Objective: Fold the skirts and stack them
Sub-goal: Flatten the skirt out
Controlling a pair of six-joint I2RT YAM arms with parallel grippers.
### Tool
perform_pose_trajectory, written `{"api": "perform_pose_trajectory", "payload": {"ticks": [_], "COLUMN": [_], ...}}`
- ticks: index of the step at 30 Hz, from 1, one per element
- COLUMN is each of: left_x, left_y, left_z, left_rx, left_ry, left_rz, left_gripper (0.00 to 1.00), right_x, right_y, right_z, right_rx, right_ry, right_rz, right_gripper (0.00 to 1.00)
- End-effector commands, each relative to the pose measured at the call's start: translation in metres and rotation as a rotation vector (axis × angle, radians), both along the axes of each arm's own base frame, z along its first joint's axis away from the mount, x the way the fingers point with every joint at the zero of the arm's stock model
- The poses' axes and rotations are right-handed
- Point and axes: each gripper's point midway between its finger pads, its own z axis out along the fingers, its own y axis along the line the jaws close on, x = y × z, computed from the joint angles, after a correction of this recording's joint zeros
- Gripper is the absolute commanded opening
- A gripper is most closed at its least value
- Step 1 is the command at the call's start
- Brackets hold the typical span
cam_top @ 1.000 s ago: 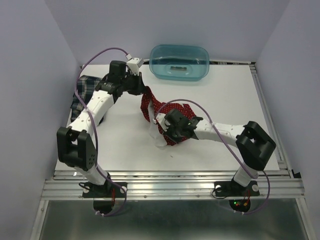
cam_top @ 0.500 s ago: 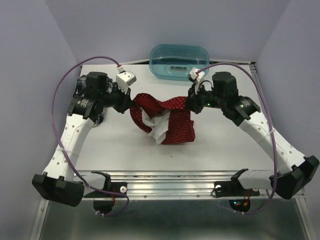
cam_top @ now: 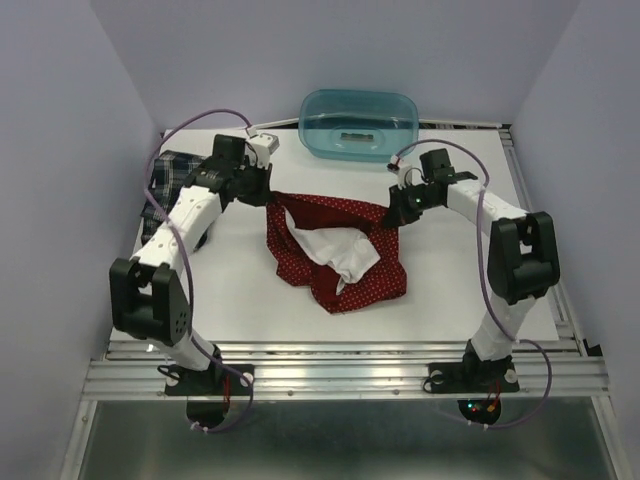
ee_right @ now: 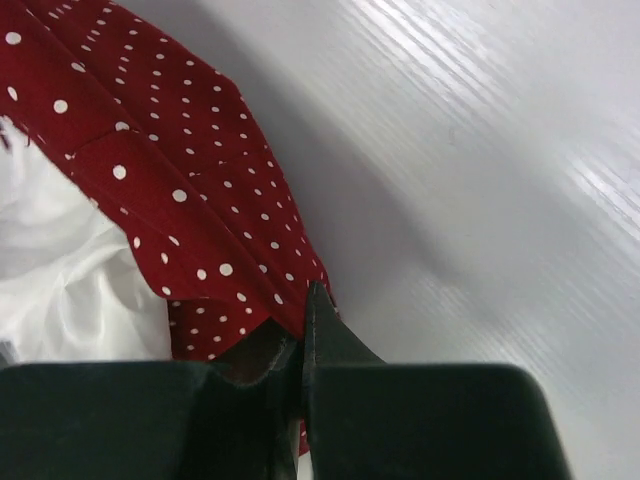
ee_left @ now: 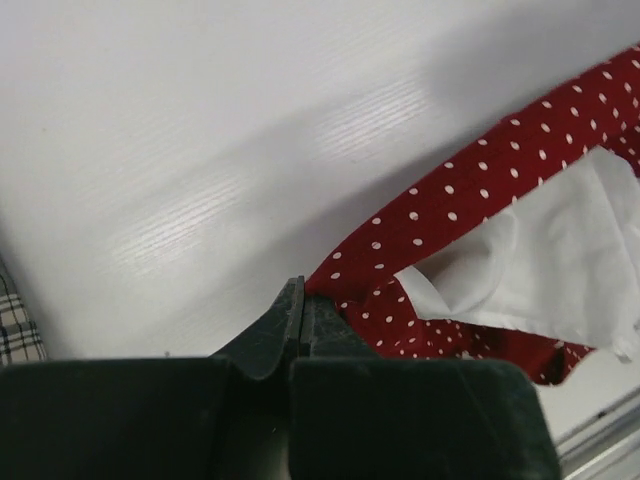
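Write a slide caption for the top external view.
The left gripper and right gripper hold the red skirt spread wide.

Red dotted skirt [ee_right: 180, 190] in right claw [ee_right: 303, 325]

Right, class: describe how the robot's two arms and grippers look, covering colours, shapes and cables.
The left arm and right arm both have white links joined by chunky black joint housings. A purple cable loops along each. The left gripper and right gripper are black, each with two tapering fingers ending in narrow tips. A small white block is mounted at each wrist.
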Motion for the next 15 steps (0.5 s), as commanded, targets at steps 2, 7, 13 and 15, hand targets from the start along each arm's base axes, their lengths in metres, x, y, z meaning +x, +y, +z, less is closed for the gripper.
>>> {"api": "perform_pose_trajectory", "payload": {"ticks": [2, 7, 13, 15], "left_x": [0.063, 0.089, 0.069, 0.054], "left_y": [0.033, 0.04, 0.034, 0.03], "left_z": [0.009, 0.018, 0.054, 0.087], "left_rx": [0.079, 0.135, 0.088, 0.027], "left_ry": [-0.157, -0.22, -0.315, -0.383], "left_rz": [0.193, 0.191, 0.052, -0.035], "left_gripper": [0.0, 0.0, 0.0, 0.0], "right_x": [0.059, 0.101, 0.071, 0.06], "right_y": [-0.029, -0.049, -0.042, -0.037], "right_z": [0.017, 0.05, 0.111, 0.137], "right_rx": [-0.099, -0.138, -0.058, -0.043], "right_ry": [-0.141, -0.233, -0.316, -0.395], "right_rz": [-0.108, -0.223, -0.14, -0.052], "right_gripper": [0.01, 0.01, 0.01, 0.01]}}
